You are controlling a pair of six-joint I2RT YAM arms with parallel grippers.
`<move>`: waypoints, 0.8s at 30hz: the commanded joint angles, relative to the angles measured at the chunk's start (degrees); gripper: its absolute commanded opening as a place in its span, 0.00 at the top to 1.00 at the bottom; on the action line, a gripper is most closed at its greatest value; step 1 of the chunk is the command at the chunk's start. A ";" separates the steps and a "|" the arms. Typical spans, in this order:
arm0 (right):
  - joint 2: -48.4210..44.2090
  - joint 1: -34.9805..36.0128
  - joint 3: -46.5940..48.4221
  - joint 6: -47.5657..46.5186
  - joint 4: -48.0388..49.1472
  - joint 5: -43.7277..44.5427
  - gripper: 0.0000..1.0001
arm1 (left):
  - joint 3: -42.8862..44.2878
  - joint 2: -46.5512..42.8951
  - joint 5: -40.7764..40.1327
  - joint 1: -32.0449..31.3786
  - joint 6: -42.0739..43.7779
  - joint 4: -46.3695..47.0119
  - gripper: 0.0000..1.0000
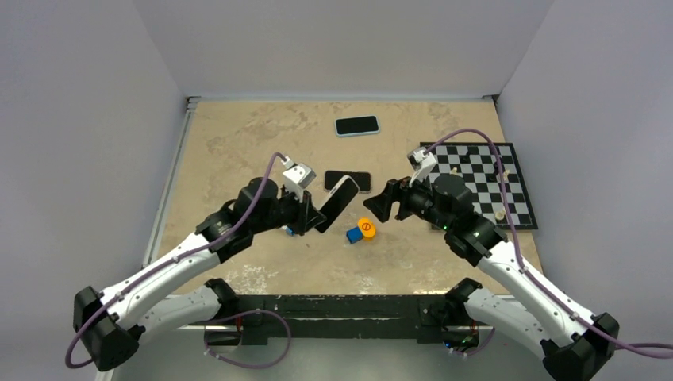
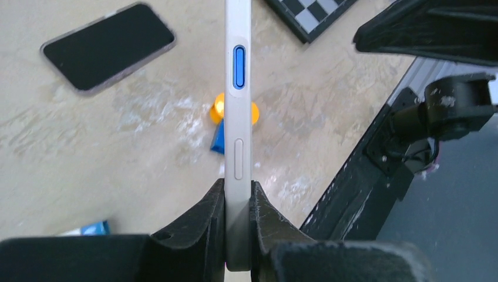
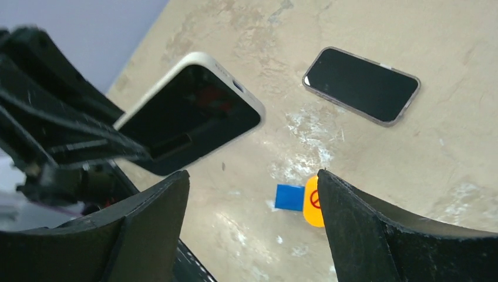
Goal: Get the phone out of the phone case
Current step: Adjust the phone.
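Your left gripper [image 2: 238,189] is clamped across the faces of the cream phone case [image 2: 238,117], with the phone [image 3: 191,114] seated inside and raised at a tilt off the counter [image 1: 238,143]. Your right gripper [image 3: 251,176] stands wide, facing the case's free end, apart from it. Below: orange disc [image 1: 367,228] touching blue block [image 1: 353,235]. A second phone [image 1: 348,180] lies flat beyond.

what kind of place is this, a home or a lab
Probably a robotics lab test cell: grey walls box in the tabletop, a left arm and right arm are bolted at its near edge, and props lie about, a chessboard and a blue block.
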 commanded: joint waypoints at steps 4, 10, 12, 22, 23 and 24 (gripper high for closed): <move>0.12 0.06 5.28 -18.19 -2.29 -19.14 0.17 | 8.84 -6.99 16.39 2.78 8.97 -21.01 1.00; 6.23 0.04 8.26 -22.96 -0.85 -36.93 0.18 | 14.29 -4.82 30.33 2.74 15.31 -29.70 1.00; 6.58 0.24 6.49 -21.63 2.97 -45.57 0.20 | 14.19 -5.18 31.75 2.77 15.74 -29.91 1.00; 8.75 8.12 0.04 -12.77 18.93 -53.26 0.44 | 15.73 -4.03 34.97 2.74 15.62 -28.89 1.00; 8.92 8.57 -0.29 -12.14 20.13 -52.88 0.47 | 16.04 -3.96 35.04 2.81 15.58 -29.01 1.00; 9.23 8.98 -0.67 -11.06 21.55 -52.78 0.53 | 16.29 -3.78 35.02 2.78 15.70 -29.22 1.00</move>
